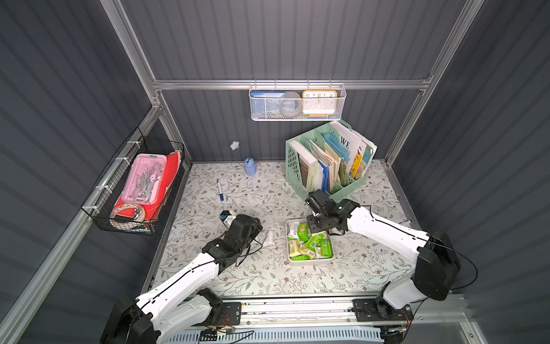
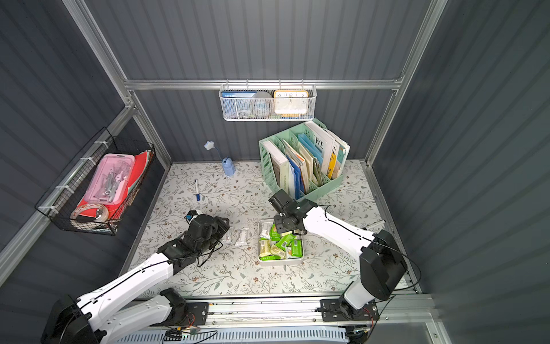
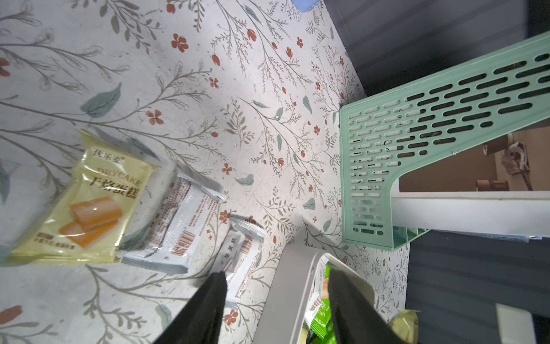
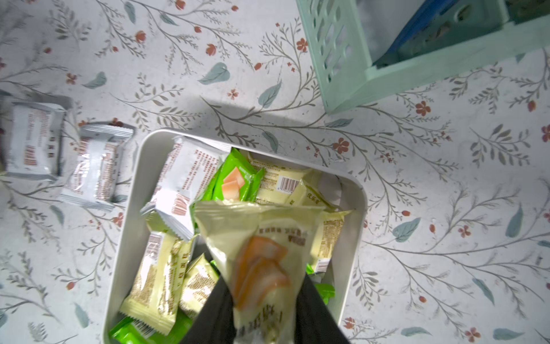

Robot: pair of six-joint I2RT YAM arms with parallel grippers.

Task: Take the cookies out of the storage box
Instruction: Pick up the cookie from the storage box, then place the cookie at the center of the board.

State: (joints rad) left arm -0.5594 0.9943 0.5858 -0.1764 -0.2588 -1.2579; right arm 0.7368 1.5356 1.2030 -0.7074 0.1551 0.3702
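white plastic with low walls: the storage box sits right of centre in both top views, on the flowered tablecloth, heaped with green and pale yellow cookies. the right gripper hangs over the box's upper end, its fingers hidden beneath the wrist from here. the left gripper is just left of the box. in a top view two white packets lie on the cloth between it and the box wall.

left wrist view: at the bottom of the frame the left gripper's fingers stand apart with nothing pinched. one is over the cloth and one over the box's inside, with the rim showing between them. at lower left a yellow packet and the two white ones lie outside the box. the mint file organizer fills the right.

right wrist view: at bottom centre the right gripper's fingers are clamped on a pale yellow cookie, raised above the heap and clear of it as far as i can tell. the box beneath is far from empty, with about ten packets visible.

my reading is that the job is early. three packets are out, a fourth is in the grip but not yet carried over the wall, and the bulk is left inside.
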